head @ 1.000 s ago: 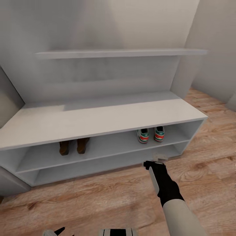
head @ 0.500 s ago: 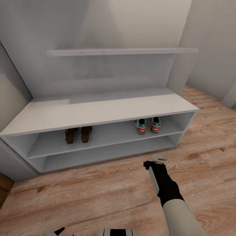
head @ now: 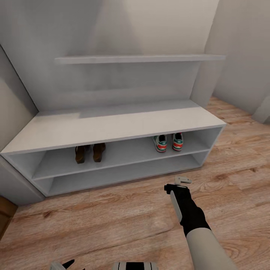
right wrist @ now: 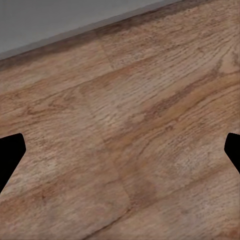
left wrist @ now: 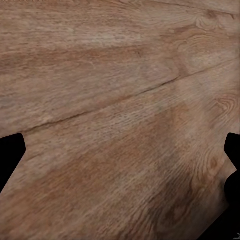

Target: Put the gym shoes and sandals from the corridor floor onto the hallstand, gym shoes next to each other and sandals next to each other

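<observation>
The pale grey hallstand (head: pixel 112 127), a low smooth bench with two long open shelves, a tall slant-edged back panel and a flat wall shelf above, stands on the light brown wood-plank corridor floor (head: pixel 112 217), whose grain and knots show clearly. On its upper open shelf sit the two cream-white lace-up gym shoes (head: pixel 168 142) with green stripes and red-orange heel patches, side by side, heels outward. Further along the same shelf the two small dark brown leather sandals (head: pixel 89 153) stand next to each other, well apart from the gym shoes.

The right gripper (head: pixel 182 180), pale-fingered on a matte black wrist, hangs over bare planks in front of the rack, the gym shoes beyond and above its jaws; its wrist camera shows dark fingertips (right wrist: pixel 11 152) at opposite edges, jaws spread wide, nothing between. The left gripper (left wrist: pixel 120 165) likewise has jaws spread over bare woodgrain.
</observation>
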